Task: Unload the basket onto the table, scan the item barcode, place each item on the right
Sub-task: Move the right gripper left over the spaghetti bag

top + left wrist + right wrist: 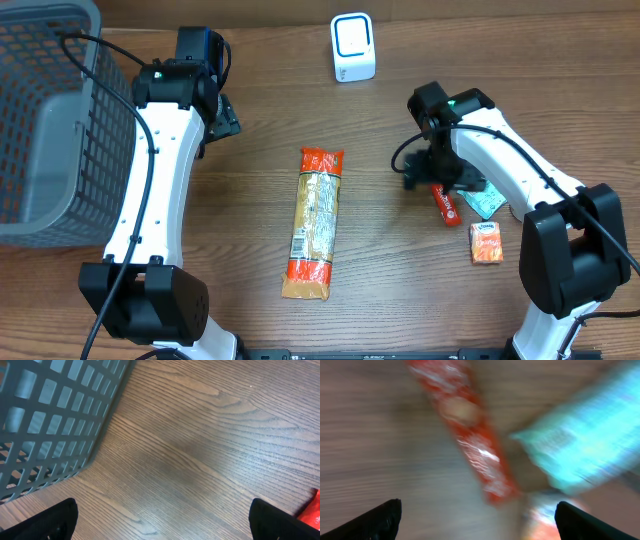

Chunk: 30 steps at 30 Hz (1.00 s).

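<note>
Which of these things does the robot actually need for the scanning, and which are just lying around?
Job: scanner; red stick; right gripper, open above it.
Lying about, probably: long packet; teal packet; orange box; basket.

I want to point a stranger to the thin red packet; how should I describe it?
Start at the right arm, beside which three small items lie together. The thin red packet is the leftmost, partly beneath the right tool. Unlike the flat teal pouch and the orange carton, it is a narrow stick.
</note>
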Tool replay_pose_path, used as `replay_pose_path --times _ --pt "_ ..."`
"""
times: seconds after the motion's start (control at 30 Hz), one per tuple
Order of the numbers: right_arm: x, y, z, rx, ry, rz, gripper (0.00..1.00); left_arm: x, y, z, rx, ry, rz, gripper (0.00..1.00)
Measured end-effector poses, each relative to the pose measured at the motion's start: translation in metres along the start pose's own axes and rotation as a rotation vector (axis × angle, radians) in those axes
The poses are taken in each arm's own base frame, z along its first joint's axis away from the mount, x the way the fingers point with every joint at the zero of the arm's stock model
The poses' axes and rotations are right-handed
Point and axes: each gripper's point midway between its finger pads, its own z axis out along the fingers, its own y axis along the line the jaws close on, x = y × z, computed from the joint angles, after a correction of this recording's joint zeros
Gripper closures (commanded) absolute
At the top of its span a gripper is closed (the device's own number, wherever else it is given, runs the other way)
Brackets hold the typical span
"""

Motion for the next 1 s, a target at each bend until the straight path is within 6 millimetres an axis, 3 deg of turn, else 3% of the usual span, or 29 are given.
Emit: replay_pose_path --times 0.13,0.3,0.57,0.9,0.93,0.97,1.0 --pt "-0.014 0.058 -0.009 -0.304 -0.028 -0.017 0.00 0.000 0.000 0.000 0.000 0.000 0.000 0.01" --pt "-0.016 0.101 -0.023 -0.487 -0.037 -0.032 0.00 0.000 0.000 0.000 0.000 0.000 0.000 0.00" --pt "0.015 0.147 -0.022 -0.425 -0.047 -0.010 0.00 0.000 0.000 0.000 0.000 0.000 0.000 0.00" --pt "0.062 0.208 -0.024 -0.310 -0.228 -0.093 0.00 0.000 0.000 0.000 0.000 0.000 0.000 0.00" --pt "0.067 0.217 -0.026 -0.320 -0.250 -0.109 0.02 0.000 0.000 0.000 0.000 0.000 0.000 0.00" --pt "0.071 0.224 -0.028 -0.328 -0.266 -0.119 0.12 0.000 0.000 0.000 0.000 0.000 0.000 0.00" --pt "0.076 0.233 -0.030 -0.340 -0.282 -0.137 0.29 0.000 0.000 0.000 0.000 0.000 0.000 0.00"
